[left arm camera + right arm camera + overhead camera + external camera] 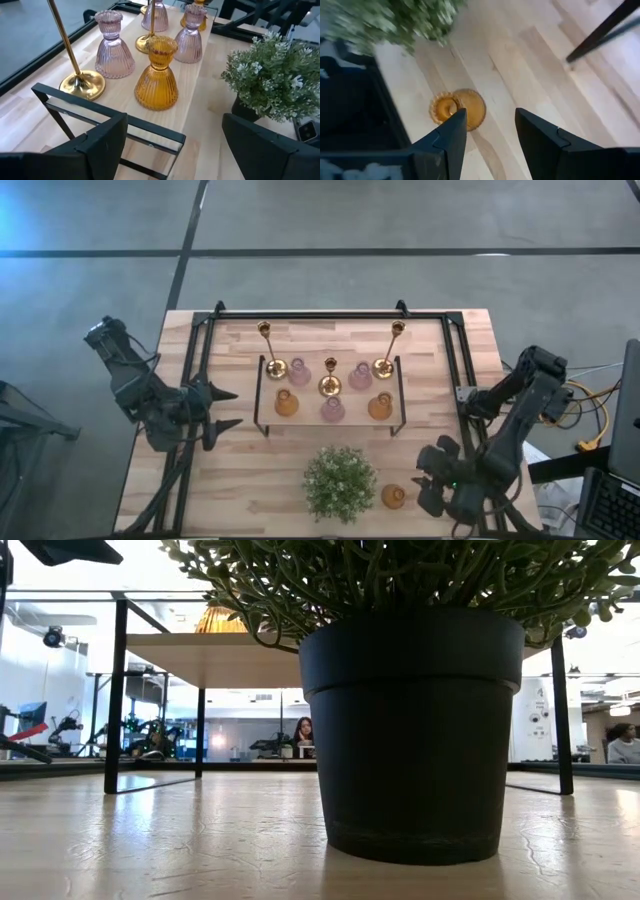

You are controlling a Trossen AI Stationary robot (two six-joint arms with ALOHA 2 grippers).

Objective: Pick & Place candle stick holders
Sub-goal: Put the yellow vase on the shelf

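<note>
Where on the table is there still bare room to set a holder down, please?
Free: the wood left of the plant, in front of the left gripper, and the strip behind the rack between the two tall brass sticks. Crowded: the rack's shelf, packed with holders, and the corner where the right gripper hangs beside the lone amber holder.

Both arms are dark, nearly black, built of chunky jointed segments. The left arm (150,395), at the high view's left edge, ends in two pointed black fingers (222,393). The right arm (500,440), at the lower right of that frame, carries black cable loops beside its joints. Up close, the left gripper (172,145) has broad, flat matte-black fingers; the right gripper (490,135) has angular, wedge-shaped black fingers with stepped edges.
</note>
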